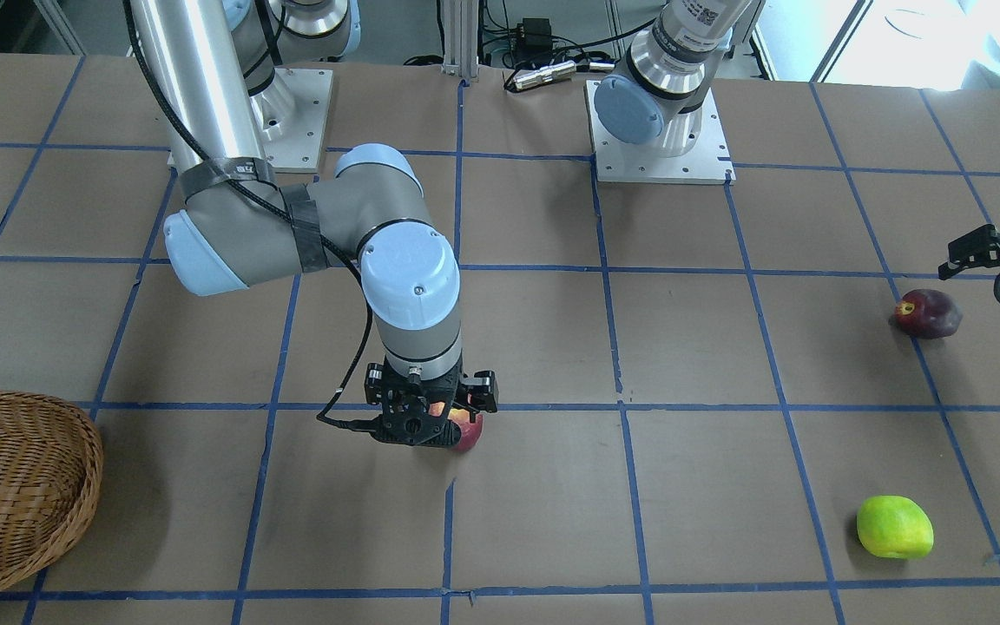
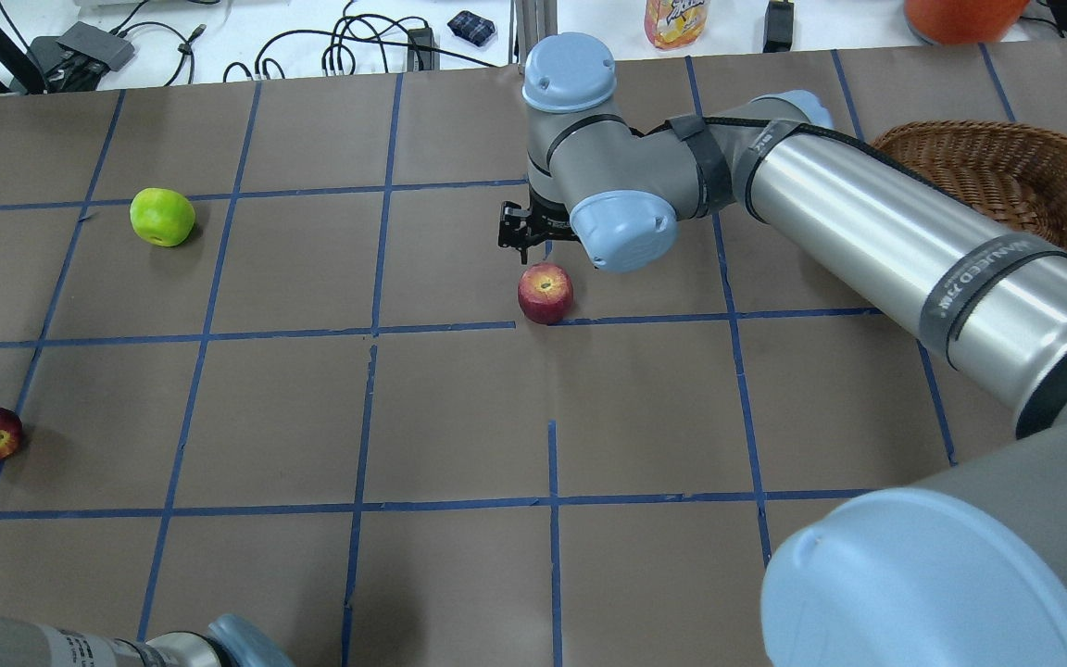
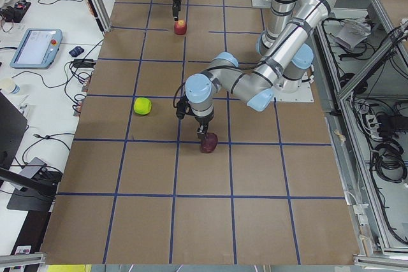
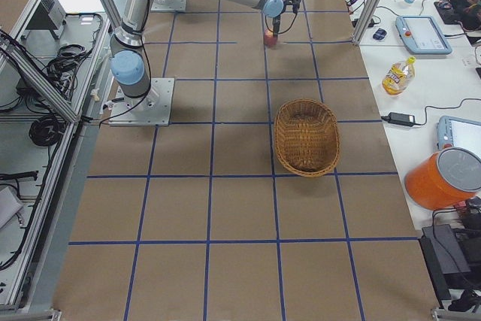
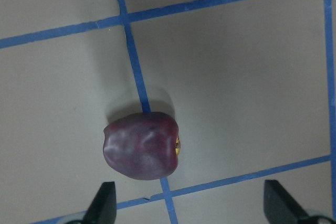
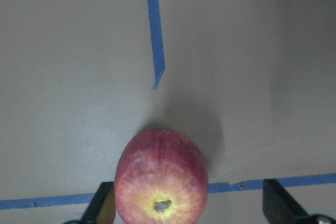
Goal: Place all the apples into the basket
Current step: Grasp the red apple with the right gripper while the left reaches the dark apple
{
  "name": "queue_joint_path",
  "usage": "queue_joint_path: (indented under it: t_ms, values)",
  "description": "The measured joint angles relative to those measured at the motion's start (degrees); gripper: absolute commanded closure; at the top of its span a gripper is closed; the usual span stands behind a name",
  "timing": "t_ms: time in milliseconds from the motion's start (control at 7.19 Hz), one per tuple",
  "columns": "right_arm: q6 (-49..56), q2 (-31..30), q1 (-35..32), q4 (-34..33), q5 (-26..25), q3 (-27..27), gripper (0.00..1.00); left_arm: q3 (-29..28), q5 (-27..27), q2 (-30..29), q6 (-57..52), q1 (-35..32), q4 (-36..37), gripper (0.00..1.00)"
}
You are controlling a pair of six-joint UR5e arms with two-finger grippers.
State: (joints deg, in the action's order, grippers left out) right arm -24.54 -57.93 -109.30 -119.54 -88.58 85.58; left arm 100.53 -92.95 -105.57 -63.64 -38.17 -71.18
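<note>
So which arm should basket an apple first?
Right: the right pincer, open, hovers above the red apple, and the basket sits on its side; the left pincer hovers above the maroon apple, far off.

links: silver tubes (image 1: 196,78) | joints: grey, pale-blue caps (image 1: 409,279) | cable (image 1: 345,380): black, grey-taped | base plates (image 1: 708,156): white, screwed

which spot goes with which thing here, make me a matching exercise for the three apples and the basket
Things:
1. red apple
2. maroon apple
3. yellow-green apple
4. wicker basket

Places:
A. on a blue tape line, just under the open left gripper
B. on the robot's right, with nothing in it
C. just below the fingers of the open right gripper
D. on the table with no gripper over it

Pairs: 1-C, 2-A, 3-D, 4-B
</note>
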Motion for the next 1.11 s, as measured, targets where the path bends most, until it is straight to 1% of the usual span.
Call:
queue_joint_path:
  t_ms: [278,557,696,835,974,1113]
  values:
    - [-0.16,2.28,-0.43,-1.25,0.06,-0.48,0.00,2.28,0.03,-2.56,-0.94,1.44,5.18,0.00]
    - [-0.06,4.07,-0.47,-1.90,0.17,-0.57,0.00,3.75,0.07,-4.15,-0.84,2.09,6.53,0.00]
    - [-0.04,4.72,-0.50,-1.97,0.29,-0.58,0.18,4.15,0.04,-4.91,-0.68,2.39,7.18,0.00]
    - [0.00,5.08,-0.56,-2.04,0.75,-0.61,0.81,4.20,0.00,-5.67,-0.71,2.55,8.45,0.00]
    - [0.18,5.19,-0.59,-2.20,1.41,-0.64,1.00,4.16,-0.02,-6.16,-0.84,2.64,9.78,0.00]
    - [0.50,5.15,-0.58,-2.35,1.86,-0.66,1.00,4.19,0.01,-6.38,-0.91,2.72,10.56,0.00]
